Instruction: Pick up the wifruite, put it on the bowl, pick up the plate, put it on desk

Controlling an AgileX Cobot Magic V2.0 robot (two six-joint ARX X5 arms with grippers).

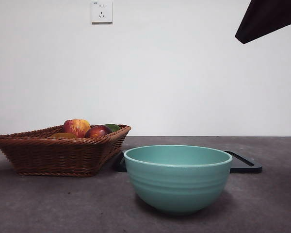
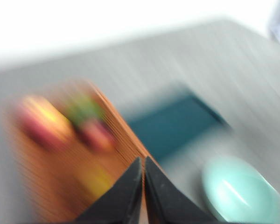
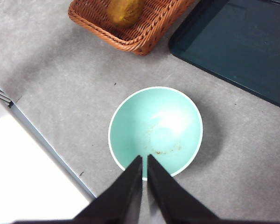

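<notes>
Orange-brown, the wifruite (image 3: pixel 125 11) lay in the wicker basket (image 3: pixel 144 32), well apart from the empty bowl (image 3: pixel 155 129) on the tabletop (image 3: pixel 60 93). Left tool (image 2: pixel 143 163) hung above the basket, right tool (image 3: pixel 144 161) above the bowl; both were closed, holding nothing. My judgement: open the jaws first, then descend on the fruit clear of the apple (image 1: pixel 77 127)

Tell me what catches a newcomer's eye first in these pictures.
The big teal bowl stands empty at the front of the desk, with the right gripper above it, jaws shut. Beside it a wicker basket holds an apple and other fruit, a dark tray behind.
</notes>
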